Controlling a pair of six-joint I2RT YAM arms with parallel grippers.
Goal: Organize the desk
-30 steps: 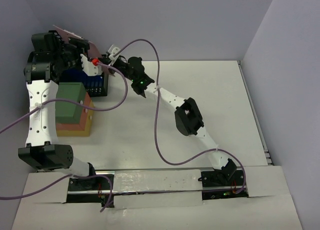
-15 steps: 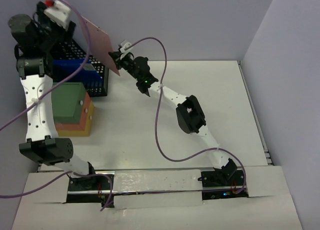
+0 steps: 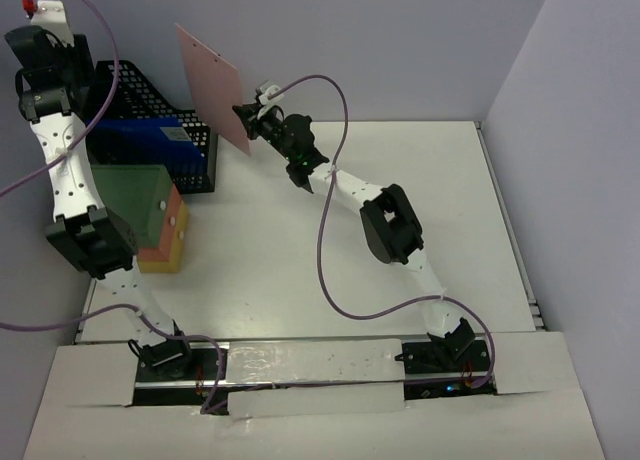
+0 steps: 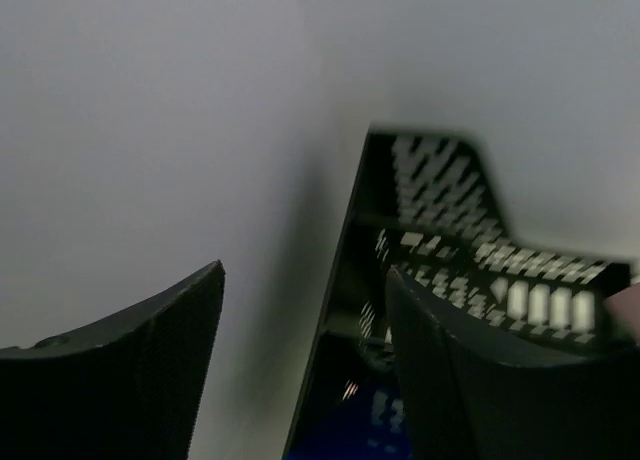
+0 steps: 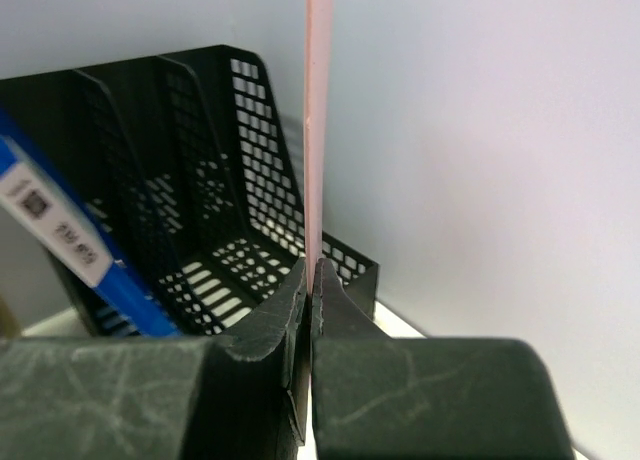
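Observation:
My right gripper [image 5: 312, 270] is shut on the right edge of a thin pink sheet [image 3: 209, 78], which stands upright in the air just right of the black file rack [image 3: 150, 115]. Seen edge-on in the right wrist view, the pink sheet [image 5: 318, 120] rises straight from the jaws, with the rack [image 5: 215, 170] behind it. My left gripper [image 4: 305, 272] is open with nothing between its fingers, raised at the back left above the rack [image 4: 430, 230]. The white desk [image 3: 400, 170] spreads below.
A blue folder [image 3: 150, 140] stands in the rack. A green box [image 3: 135, 205] sits on an orange box [image 3: 168, 248] in front of the rack. Lavender walls close the back and the left. Purple cables [image 3: 325, 250] hang from both arms.
My left gripper has swung back to the far left corner. My right gripper, still gripping the sheet, has carried it a little to the right and stood it upright.

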